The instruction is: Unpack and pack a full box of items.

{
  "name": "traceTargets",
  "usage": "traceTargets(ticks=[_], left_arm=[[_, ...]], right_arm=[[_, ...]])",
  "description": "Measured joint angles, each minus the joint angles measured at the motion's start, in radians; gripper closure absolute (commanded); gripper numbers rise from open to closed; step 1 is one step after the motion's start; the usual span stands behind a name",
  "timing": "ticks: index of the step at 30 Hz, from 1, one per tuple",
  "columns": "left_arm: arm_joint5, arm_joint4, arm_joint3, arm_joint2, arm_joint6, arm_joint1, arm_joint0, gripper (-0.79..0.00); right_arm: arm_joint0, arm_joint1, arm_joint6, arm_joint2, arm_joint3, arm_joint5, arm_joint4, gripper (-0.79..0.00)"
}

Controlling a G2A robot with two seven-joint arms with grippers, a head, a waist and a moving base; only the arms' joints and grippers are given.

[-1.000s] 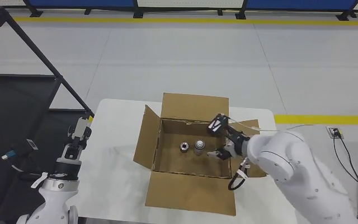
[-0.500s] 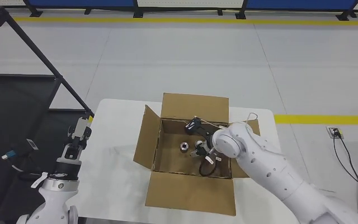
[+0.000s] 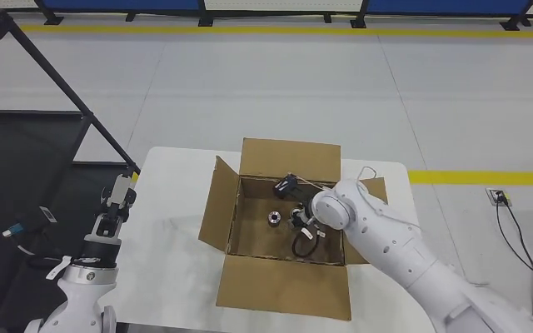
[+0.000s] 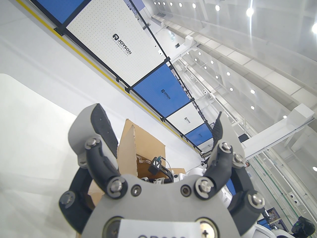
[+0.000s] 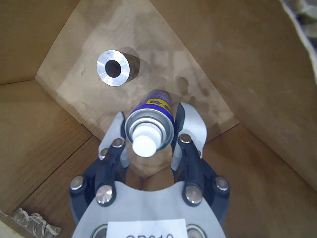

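While the right arm (image 3: 366, 223) hangs bent into the box (image 3: 283, 290), its claw (image 5: 150, 110) straddles the upright spray can (image 5: 158, 104), jaws apart.

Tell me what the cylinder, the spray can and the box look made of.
Cylinder: looks like bare aluminium, machined; bright silver face with faint streaks, bored centre.
Spray can: seemingly thin metal, printed blue and yellow, shiny rim, white probably plastic nozzle.
Box: brown corrugated cardboard, matte; fluting shows at torn edges.
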Motion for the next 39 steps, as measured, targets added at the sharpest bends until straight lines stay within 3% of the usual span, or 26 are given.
traceTargets(ticks=[7,13,20,26,32,39], left_arm=[[0.0,0.0,0.0,0.0,0.0,0.0,0.0,-0.785],[0.0,0.0,0.0,0.0,0.0,0.0,0.0,-0.785],[0.0,0.0,0.0,0.0,0.0,0.0,0.0,-0.785],[0.0,0.0,0.0,0.0,0.0,0.0,0.0,-0.785],[0.0,0.0,0.0,0.0,0.0,0.0,0.0,-0.785],[0.0,0.0,0.0,0.0,0.0,0.0,0.0,-0.785]], right_arm=[[-0.048,0.043,0.041,0.089,-0.132,0.017,-0.028,0.0],[-0.189,0.135,0.152,0.282,-0.466,0.07,-0.107,0.0],[-0.498,0.243,0.308,0.669,-1.012,0.134,-0.247,0.0],[-0.8,0.281,0.354,1.04,-1.319,0.155,-0.241,0.0],[-1.049,0.283,0.283,1.317,-1.333,0.097,-0.121,0.0],[-1.304,0.273,0.202,1.456,-1.312,0.059,-0.062,0.0]])
